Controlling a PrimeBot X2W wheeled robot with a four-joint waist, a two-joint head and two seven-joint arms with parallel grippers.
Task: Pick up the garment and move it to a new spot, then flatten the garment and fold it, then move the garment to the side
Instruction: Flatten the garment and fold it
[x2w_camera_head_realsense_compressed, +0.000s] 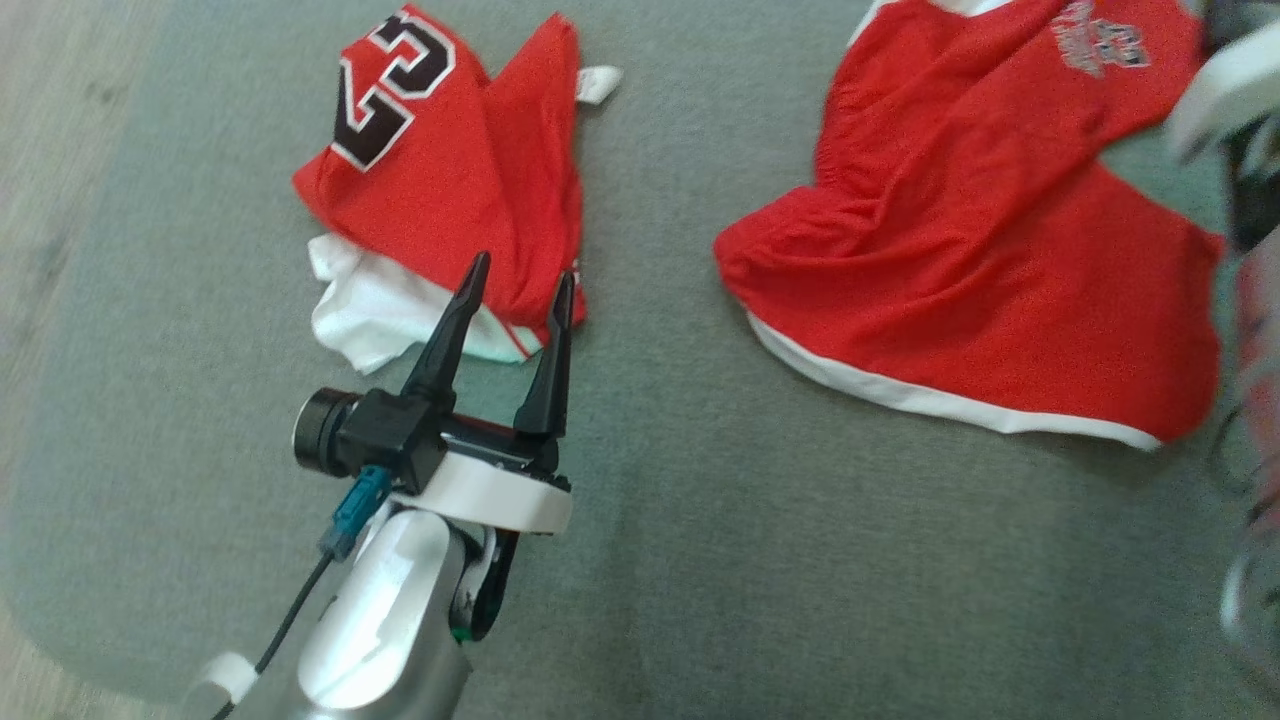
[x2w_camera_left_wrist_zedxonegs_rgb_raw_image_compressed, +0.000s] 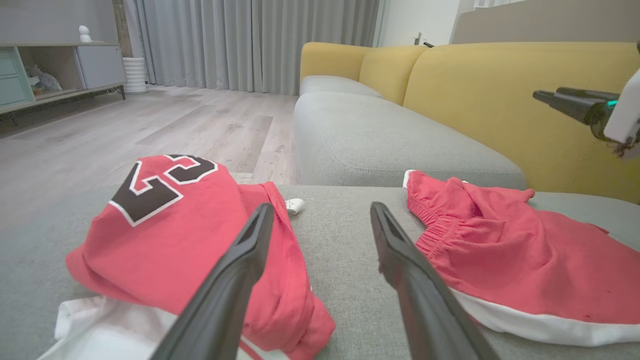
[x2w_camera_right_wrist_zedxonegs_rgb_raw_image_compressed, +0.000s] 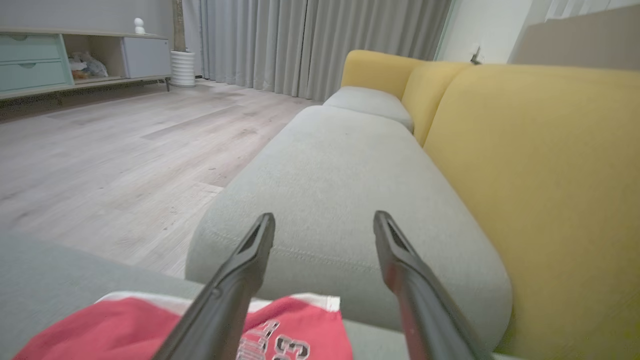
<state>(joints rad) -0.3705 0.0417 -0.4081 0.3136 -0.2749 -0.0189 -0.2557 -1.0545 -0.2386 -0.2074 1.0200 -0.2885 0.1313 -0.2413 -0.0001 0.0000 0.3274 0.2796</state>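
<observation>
Two red garments lie on the grey cushion (x2w_camera_head_realsense_compressed: 700, 560). A red pair of shorts (x2w_camera_head_realsense_compressed: 960, 250) with a white hem is spread at the right, also seen in the left wrist view (x2w_camera_left_wrist_zedxonegs_rgb_raw_image_compressed: 500, 250) and at the bottom of the right wrist view (x2w_camera_right_wrist_zedxonegs_rgb_raw_image_compressed: 295, 335). A bunched red jersey (x2w_camera_head_realsense_compressed: 440, 180) with a black number and white underside lies at the left (x2w_camera_left_wrist_zedxonegs_rgb_raw_image_compressed: 175, 235). My left gripper (x2w_camera_head_realsense_compressed: 522, 272) is open just short of the jersey's near edge, its fingers (x2w_camera_left_wrist_zedxonegs_rgb_raw_image_compressed: 321, 207) holding nothing. My right gripper (x2w_camera_right_wrist_zedxonegs_rgb_raw_image_compressed: 324, 216) is open and empty above the shorts' far edge.
The cushion's rounded edge (x2w_camera_head_realsense_compressed: 50, 420) drops to a wood floor (x2w_camera_left_wrist_zedxonegs_rgb_raw_image_compressed: 150, 125) at the left. Beyond lies another grey seat (x2w_camera_left_wrist_zedxonegs_rgb_raw_image_compressed: 380, 140) with a yellow backrest (x2w_camera_left_wrist_zedxonegs_rgb_raw_image_compressed: 490, 100). A low cabinet (x2w_camera_left_wrist_zedxonegs_rgb_raw_image_compressed: 50, 70) and curtains (x2w_camera_left_wrist_zedxonegs_rgb_raw_image_compressed: 250, 40) stand far off.
</observation>
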